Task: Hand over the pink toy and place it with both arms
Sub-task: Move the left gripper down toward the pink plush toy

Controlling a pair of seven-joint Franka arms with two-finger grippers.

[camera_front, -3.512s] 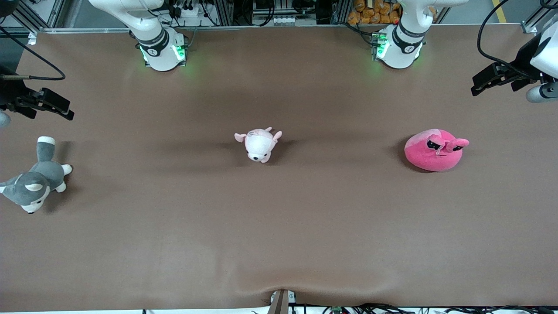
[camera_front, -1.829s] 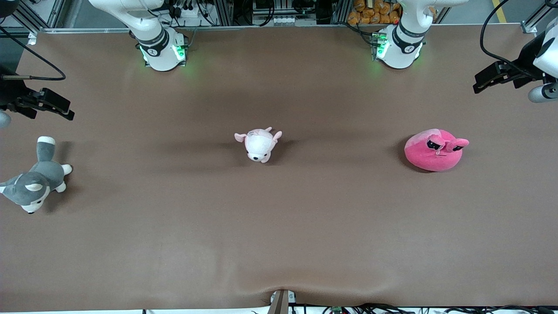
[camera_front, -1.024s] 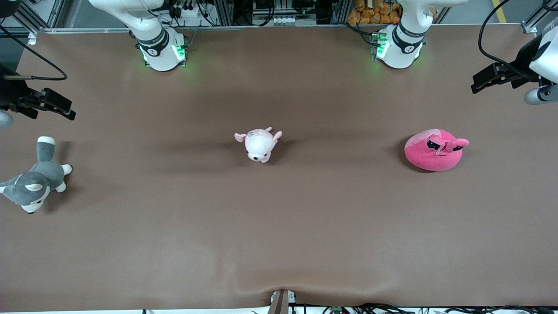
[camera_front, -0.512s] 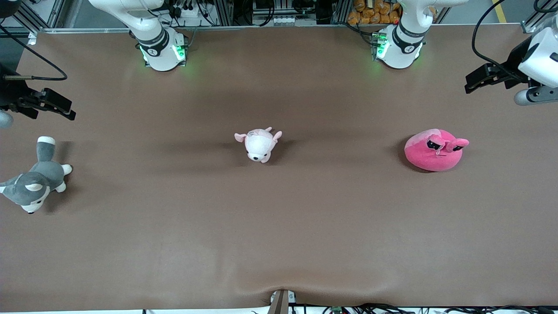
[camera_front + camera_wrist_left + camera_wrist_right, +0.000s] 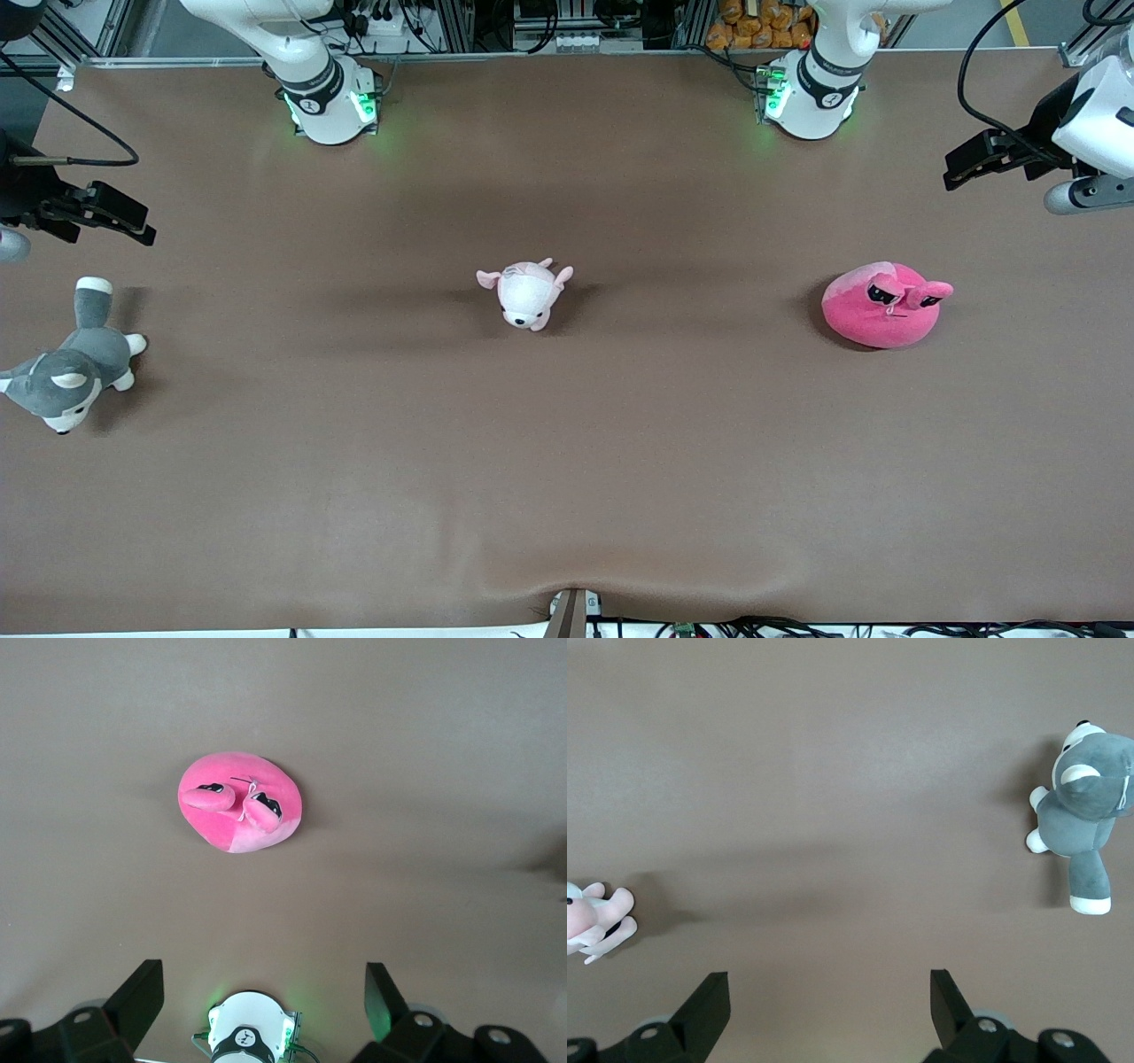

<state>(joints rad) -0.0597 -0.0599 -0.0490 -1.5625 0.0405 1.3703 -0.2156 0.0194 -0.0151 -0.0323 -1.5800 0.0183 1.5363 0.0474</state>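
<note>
Worktop of brown cloth holds the big hot-pink round plush toy at the left arm's end. The left hand hangs near it, spread wide and empty. The right hand, also wide and empty, waits well away from the toy.

Hot-pink round plush toy sits alone toward the left arm's end of the brown table; bare table on every side of it. Pale pink-and-white plush animal at table centre and grey-and-white plush husky at the right arm's edge are the only obstacles, both well apart.
</note>
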